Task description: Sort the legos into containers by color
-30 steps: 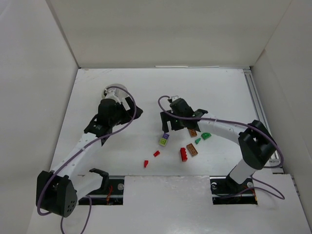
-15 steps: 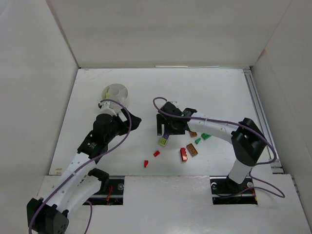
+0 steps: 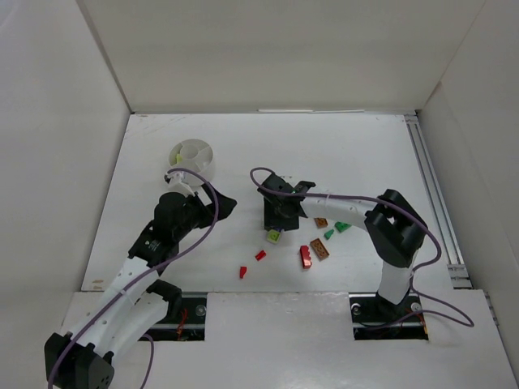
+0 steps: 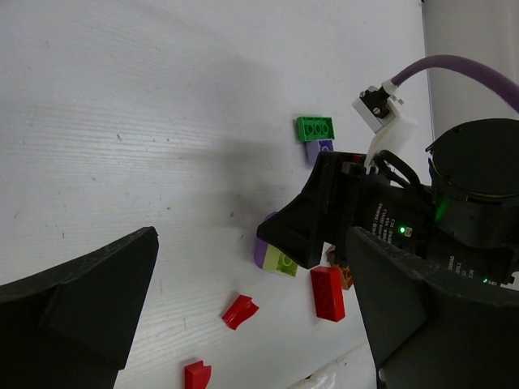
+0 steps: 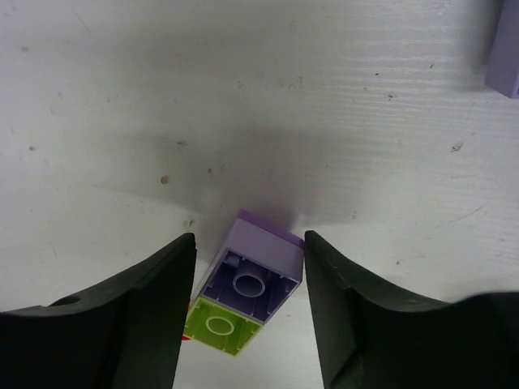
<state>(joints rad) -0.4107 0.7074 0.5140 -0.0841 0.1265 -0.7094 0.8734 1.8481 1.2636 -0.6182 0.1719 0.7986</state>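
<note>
R gripper [image 5: 250, 237] has dropped over purple brick [image 5: 253, 271] at ctr, jaws narrowing either side; can't tell if gripped. L gripper [image 4: 251, 267] wide open, has backed off cup [image 3: 192, 153] at 11 o'clock.

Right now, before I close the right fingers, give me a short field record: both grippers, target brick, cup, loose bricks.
Right gripper: down at the table, fingers either side of the purple brick; grip uncertain
Purple brick: on the table, touching a yellow-green brick
Left gripper: open, empty
White cup: beyond the left gripper
Other bricks: red bricks, brown-orange bricks, green bricks nearby on the table
</note>
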